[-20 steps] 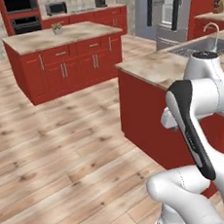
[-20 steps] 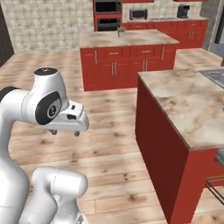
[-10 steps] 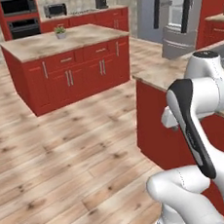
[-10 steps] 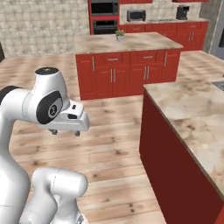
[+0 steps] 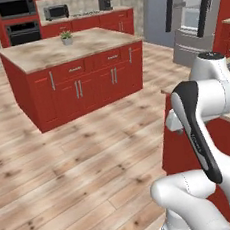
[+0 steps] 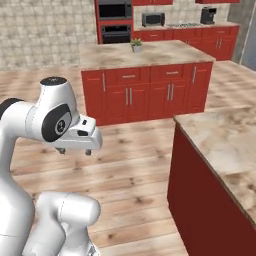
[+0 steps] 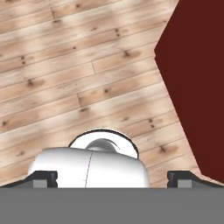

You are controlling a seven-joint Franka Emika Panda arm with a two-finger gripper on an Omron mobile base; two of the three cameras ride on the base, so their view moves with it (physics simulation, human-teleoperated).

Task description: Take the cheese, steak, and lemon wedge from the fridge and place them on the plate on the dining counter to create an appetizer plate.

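1. The end effector (image 7: 112, 178) hangs over the wood floor (image 7: 65, 65) and points down at it. Its two dark tips sit far apart at the bottom corners of the hand view, so it is wide open, with nothing between the tips.
2. In the right base view the end effector (image 6: 74, 150) shows as two small dark tips under the white hand, well left of the table.
3. The dining table (image 6: 225, 140) is on the right. It has a beige marbled top on a red base. Its near corner is close to the robot.
4. In the hand view the dark red side of that table (image 7: 197, 78) fills the right part.
5. The fridge (image 5: 189, 13) stands far off at the back right in the left base view. It looks grey, and I think its doors are open, but it is too far to be sure.
6. A red island (image 5: 72, 73) stands in the middle of the room, with a small potted plant (image 5: 66, 37) on top.
7. Ovens (image 6: 116, 21) and a microwave (image 6: 153, 19) are by the far wall.
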